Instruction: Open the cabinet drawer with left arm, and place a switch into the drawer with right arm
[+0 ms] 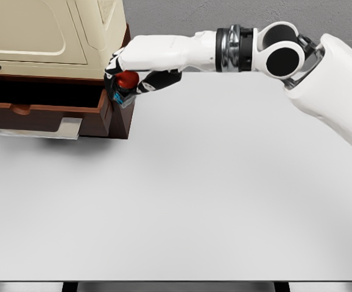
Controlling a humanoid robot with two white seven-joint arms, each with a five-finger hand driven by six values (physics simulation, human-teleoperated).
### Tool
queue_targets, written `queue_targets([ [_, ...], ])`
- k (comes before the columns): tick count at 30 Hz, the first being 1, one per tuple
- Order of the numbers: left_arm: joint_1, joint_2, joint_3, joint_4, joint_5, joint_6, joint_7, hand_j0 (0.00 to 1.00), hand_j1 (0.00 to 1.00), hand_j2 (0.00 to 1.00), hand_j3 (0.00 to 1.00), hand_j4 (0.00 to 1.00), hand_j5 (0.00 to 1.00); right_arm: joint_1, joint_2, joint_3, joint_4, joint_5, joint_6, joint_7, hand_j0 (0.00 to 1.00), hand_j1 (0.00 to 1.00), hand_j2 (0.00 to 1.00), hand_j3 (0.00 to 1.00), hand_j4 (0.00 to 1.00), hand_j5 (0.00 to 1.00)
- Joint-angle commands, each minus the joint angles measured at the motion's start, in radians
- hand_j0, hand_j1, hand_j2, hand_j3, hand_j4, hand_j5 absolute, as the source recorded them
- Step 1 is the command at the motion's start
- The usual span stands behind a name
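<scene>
Fingers (118, 72) of the right hand (130, 76) are curled around the switch (126, 82), a small thing with a red top and a blue-grey base, grasped tight. Arm comes in from upper right, stretched across the white table (212, 194). Hand sits right at the right-hand corner of the brown cabinet (112, 118), over the edge of the drawer (42, 109), which is pulled out; dark opening visible, metal handle (36, 128) at the front. Cream box (48, 30) sits on top of the cabinet. Left arm is not visible.

Step looks like placing: drawer open, switch not yet inside. Hard to tell if the switch is over the cavity or over the side wall; looks borderline. To do this well, move the hand further left so the switch clears the wall, lower under the cream box overhang, then release low so it doesn't bounce. Watch the knuckles against the cabinet front.
</scene>
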Motion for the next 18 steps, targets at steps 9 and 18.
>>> queue_targets([
  [9, 0.003, 0.005, 0.003, 0.0, 0.013, 0.003, 0.0, 1.0, 1.0, 1.0, 1.0, 1.0, 1.0, -0.043, 0.107, 0.03, 0.11, -0.001, 0.02, -0.001, 0.47, 0.47, 0.47, 0.47, 0.47, 0.47],
  [18, 0.005, 0.008, 0.003, 0.0, 0.013, 0.003, 0.0, 1.0, 1.0, 1.0, 1.0, 1.0, 1.0, -0.058, 0.156, 0.04, 0.162, 0.006, 0.017, -0.001, 0.46, 0.46, 0.46, 0.46, 0.46, 0.46],
])
